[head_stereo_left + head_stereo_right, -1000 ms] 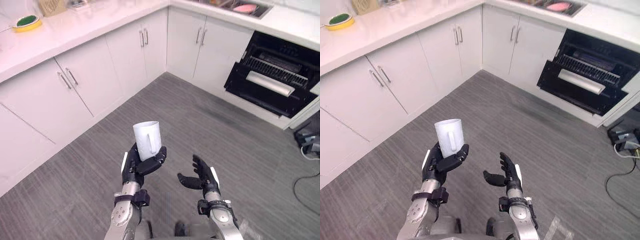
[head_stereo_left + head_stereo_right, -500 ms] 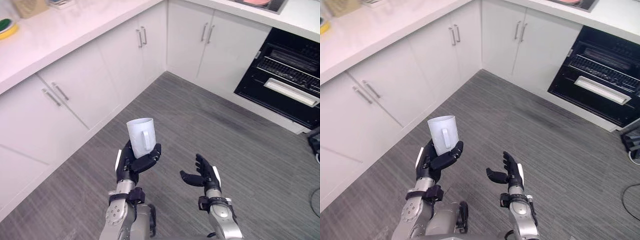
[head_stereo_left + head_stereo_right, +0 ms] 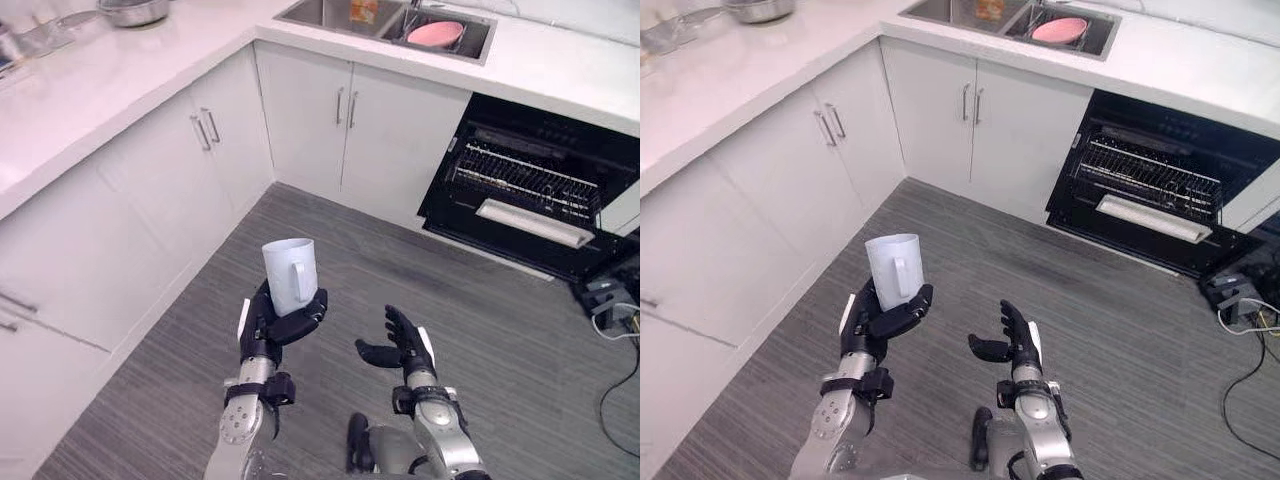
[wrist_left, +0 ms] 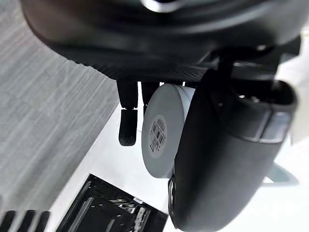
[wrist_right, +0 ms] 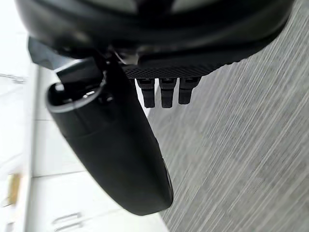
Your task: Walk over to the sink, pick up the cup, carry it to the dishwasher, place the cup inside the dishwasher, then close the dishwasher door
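**A:** Well, where is the cup (image 3: 290, 275) at this moment?

**B:** It is upright in the left hand (image 3: 280, 325), out over the grey floor (image 3: 330, 230). The dark fingers curl round its lower wall and under its base, and the handle is turned toward the robot. The right hand (image 3: 405, 345) hangs just beside it, fingers loosely spread, holding nothing.

**A:** How will it handle?

**B:** Light and rigid, I judge. The white wall looks smooth enough to slip, and it would likely chip if dropped. The hold sits low, so the top could tip. A grasp round the middle or through the handle would be steadier.

**A:** And farther off?

**B:** The dishwasher (image 3: 530, 190) stands open across the floor with its rack showing, well apart from the cup. The sink (image 3: 385, 20) lies beyond, set in the counter (image 3: 560, 65).
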